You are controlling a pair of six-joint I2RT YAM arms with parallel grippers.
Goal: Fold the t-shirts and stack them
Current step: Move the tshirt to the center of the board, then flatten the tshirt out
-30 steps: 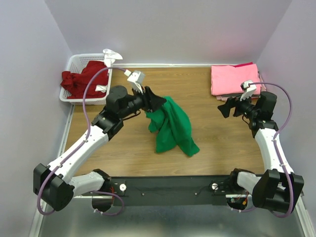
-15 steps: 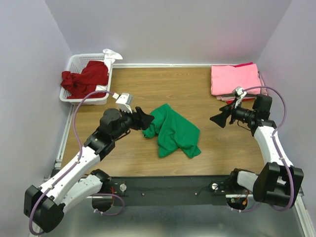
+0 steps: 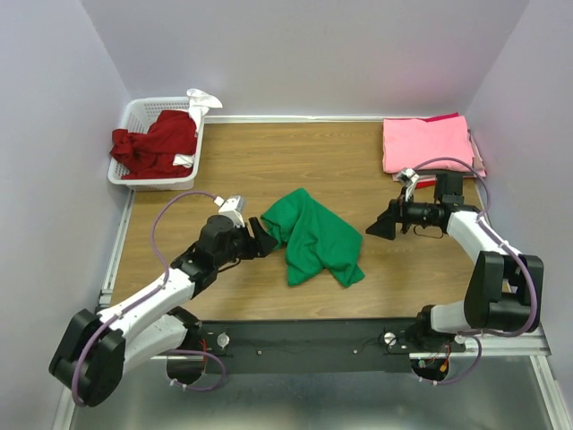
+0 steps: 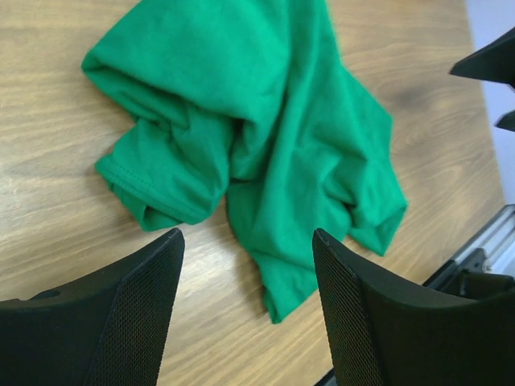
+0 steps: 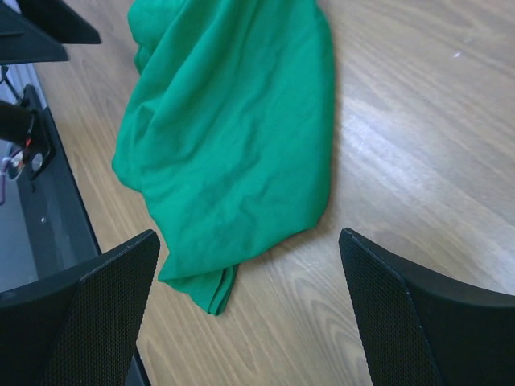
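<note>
A crumpled green t-shirt (image 3: 313, 235) lies loose on the wooden table (image 3: 269, 161), also filling the left wrist view (image 4: 257, 137) and the right wrist view (image 5: 233, 129). My left gripper (image 3: 261, 237) (image 4: 245, 322) is open just left of the shirt, nothing between its fingers. Pointing at the shirt from the right, a short gap away, my right gripper (image 3: 378, 224) (image 5: 249, 322) is open and empty. A dark red t-shirt (image 3: 154, 141) spills out of the white basket (image 3: 134, 112). Pink t-shirts (image 3: 428, 143) lie folded in a stack at the back right.
The white slotted basket stands at the back left corner against the purple wall. A white cloth (image 3: 202, 98) hangs on its rim. The black rail with the arm bases (image 3: 304, 340) runs along the near edge.
My left gripper has let go of the green shirt, which dropped from a hanging bunch onto the table, and the arm lowered and drew back. My right gripper swung leftward towards the shirt.
</note>
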